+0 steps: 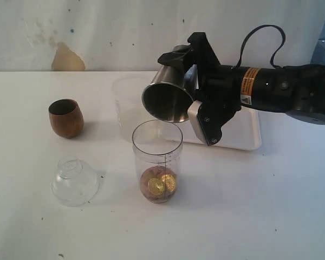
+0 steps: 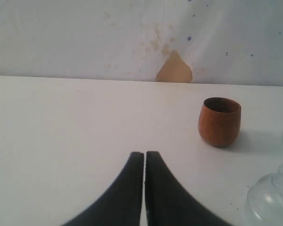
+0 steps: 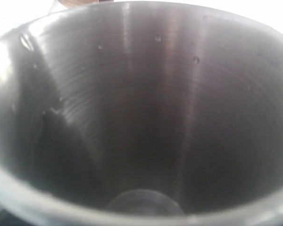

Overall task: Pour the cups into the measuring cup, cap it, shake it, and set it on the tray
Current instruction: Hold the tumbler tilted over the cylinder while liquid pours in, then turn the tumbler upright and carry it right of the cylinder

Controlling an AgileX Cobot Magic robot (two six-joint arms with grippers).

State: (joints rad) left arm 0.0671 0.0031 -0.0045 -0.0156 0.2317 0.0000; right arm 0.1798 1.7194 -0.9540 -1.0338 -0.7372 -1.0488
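Tumbler (image 1: 168, 97) tipped over measuring cup (image 1: 157, 157), grasped by right jaws, left jaws clenched

Exterior overlooks table (image 1: 292, 206); left wrist, low, shares wooden cup (image 1: 65, 118); right fills with tumbler (image 3: 141, 117).

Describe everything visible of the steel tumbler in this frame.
The stainless-steel tumbler is tapered, with a shiny outside and a ringed, brushed inside carrying a few droplets; nothing else shows inside. The right gripper holds it by its sides, tipped steeply, mouth down-forward just above the rim of the clear measuring cup.
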